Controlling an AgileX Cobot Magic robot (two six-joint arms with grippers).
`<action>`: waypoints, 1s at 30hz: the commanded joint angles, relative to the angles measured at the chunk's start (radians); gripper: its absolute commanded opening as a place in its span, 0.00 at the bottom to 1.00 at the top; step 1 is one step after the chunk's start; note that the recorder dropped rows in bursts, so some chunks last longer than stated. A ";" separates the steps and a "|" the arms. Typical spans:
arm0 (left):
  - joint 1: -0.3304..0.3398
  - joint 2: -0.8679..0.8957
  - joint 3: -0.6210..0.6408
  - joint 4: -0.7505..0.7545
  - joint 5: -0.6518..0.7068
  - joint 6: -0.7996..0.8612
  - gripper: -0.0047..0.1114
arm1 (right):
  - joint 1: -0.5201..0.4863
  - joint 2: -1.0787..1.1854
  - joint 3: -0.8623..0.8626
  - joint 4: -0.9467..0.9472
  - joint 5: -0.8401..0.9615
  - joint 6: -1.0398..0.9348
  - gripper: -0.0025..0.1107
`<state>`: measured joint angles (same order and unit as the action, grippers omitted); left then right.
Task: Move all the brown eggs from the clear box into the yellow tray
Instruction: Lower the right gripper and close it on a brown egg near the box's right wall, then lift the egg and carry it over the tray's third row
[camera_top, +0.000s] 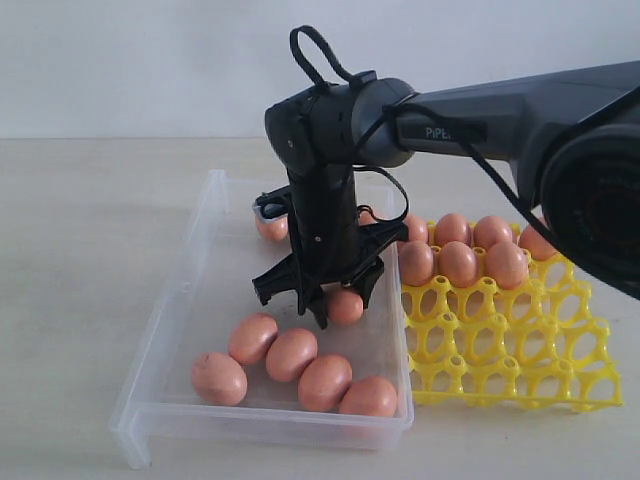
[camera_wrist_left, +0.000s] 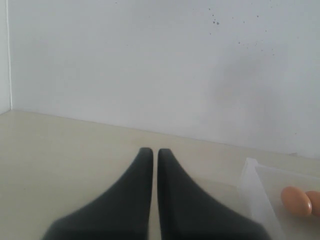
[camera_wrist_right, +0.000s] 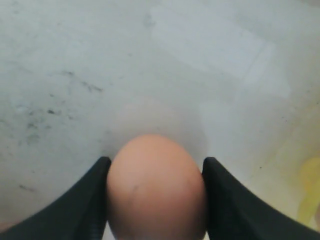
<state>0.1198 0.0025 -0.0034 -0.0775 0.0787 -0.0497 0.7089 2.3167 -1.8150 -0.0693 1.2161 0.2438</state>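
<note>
Box floor (camera_wrist_right: 150, 60) backs egg (camera_wrist_right: 156, 195) (lengthwise in right tool (camera_wrist_right: 156, 161)).

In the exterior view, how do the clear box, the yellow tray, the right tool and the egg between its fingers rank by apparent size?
1. clear box, the largest
2. yellow tray, somewhat smaller
3. right tool, though it may stand nearer the camera
4. egg between its fingers, clearly the smallest

Clear box (camera_top: 190, 262) floor left of right hand (camera_top: 333, 306) free; brown eggs (camera_top: 292, 354) line front wall.
</note>
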 joint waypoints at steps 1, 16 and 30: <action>-0.002 -0.002 0.003 -0.009 -0.001 -0.009 0.07 | 0.001 0.008 0.000 -0.013 0.005 -0.060 0.02; -0.002 -0.002 0.003 -0.009 -0.003 -0.009 0.07 | 0.001 -0.029 0.000 -0.070 -0.206 -0.119 0.02; -0.002 -0.002 0.003 -0.009 -0.002 -0.009 0.07 | 0.001 -0.206 0.151 -0.072 -0.397 -0.104 0.02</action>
<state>0.1198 0.0025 -0.0034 -0.0775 0.0787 -0.0497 0.7089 2.1623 -1.7271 -0.1292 0.9062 0.1360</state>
